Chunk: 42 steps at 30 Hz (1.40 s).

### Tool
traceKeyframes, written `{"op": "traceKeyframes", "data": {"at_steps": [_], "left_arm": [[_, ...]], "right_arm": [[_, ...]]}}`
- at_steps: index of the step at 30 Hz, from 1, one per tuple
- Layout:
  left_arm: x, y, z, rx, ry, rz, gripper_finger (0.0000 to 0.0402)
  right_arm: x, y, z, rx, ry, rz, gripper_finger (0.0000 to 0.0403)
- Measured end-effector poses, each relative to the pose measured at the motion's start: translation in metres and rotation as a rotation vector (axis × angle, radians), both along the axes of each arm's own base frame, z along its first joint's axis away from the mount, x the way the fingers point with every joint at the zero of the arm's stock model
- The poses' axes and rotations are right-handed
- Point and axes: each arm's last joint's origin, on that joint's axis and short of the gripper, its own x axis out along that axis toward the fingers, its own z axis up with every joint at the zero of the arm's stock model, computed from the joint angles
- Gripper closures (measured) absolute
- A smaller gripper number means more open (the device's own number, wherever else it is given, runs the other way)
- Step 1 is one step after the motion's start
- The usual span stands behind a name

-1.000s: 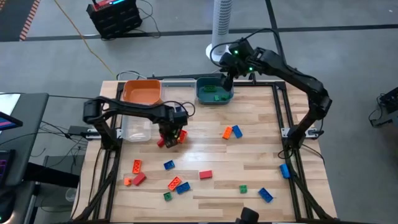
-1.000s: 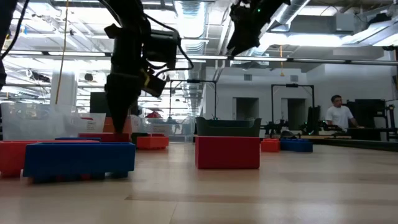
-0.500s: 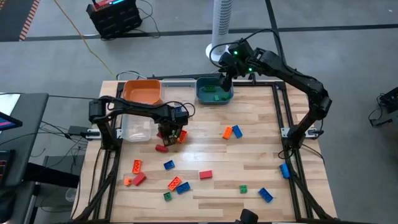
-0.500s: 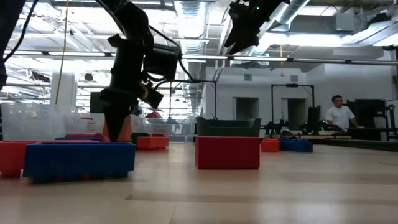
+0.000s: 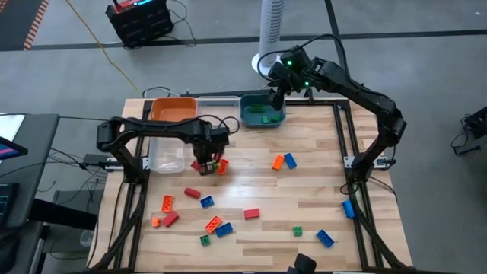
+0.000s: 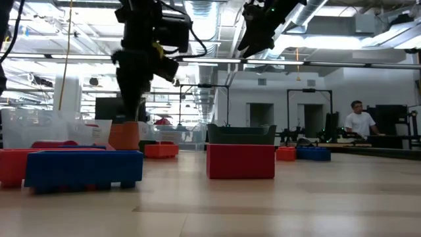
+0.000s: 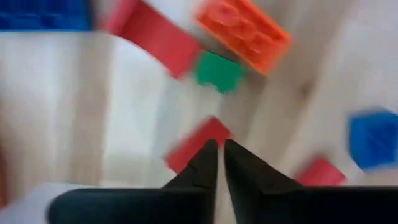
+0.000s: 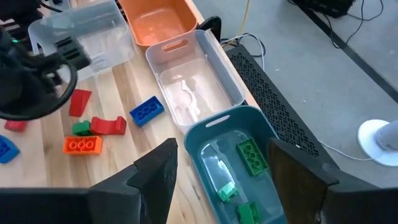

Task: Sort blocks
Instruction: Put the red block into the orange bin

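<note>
While nearly shut, left gripper (image 7: pixel 216 149) hangs above a red block (image 7: pixel 196 143).

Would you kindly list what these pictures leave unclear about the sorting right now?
- Left pincer: the left wrist view is smeared by motion, and the fingertips look nearly shut with nothing between them, so a grip cannot be confirmed; in the high view the arm covers it.
- Teal bin: its contents are too small in the high view; the right wrist view shows green blocks, partly cut off by the picture's edge.
- Low view: near blocks hide the table behind them.
</note>
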Motion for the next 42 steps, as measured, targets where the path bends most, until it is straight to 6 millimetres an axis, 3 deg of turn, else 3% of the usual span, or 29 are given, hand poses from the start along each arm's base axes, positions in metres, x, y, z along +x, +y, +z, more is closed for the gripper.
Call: {"op": "traceKeyframes", "data": {"at_steps": [4,6,12,16,23,33,42], "left_arm": [[-0.001,-0.030,0.001,-0.253,0.020,-0.085,0.0284],[-0.002,-0.054,0.002,-0.285,0.046,-0.124,0.0244],[-0.015,-0.138,0.001,-0.100,0.106,-0.300,0.0179],[-0.021,-0.168,-0.001,0.048,0.036,-0.343,0.0176],[-0.028,-0.172,-0.027,0.017,0.039,-0.232,0.0187],[-0.042,-0.202,-0.038,-0.046,0.015,-0.388,0.0189],[-0.056,-0.192,-0.051,0.050,0.129,-0.337,0.0189]], "right_arm": [[-0.001,0.000,-0.001,-0.014,0.020,0.016,0.0149],[-0.002,-0.002,-0.001,-0.025,0.025,0.016,0.0149],[-0.015,-0.019,-0.002,-0.020,0.044,-0.039,0.0149],[-0.022,-0.027,-0.002,-0.020,0.045,-0.071,0.0149],[-0.022,-0.027,-0.002,-0.020,0.044,-0.068,0.0149],[-0.014,-0.016,-0.003,-0.014,0.044,-0.033,0.0149],[-0.014,-0.016,-0.003,-0.012,0.044,-0.036,0.0149]]}}
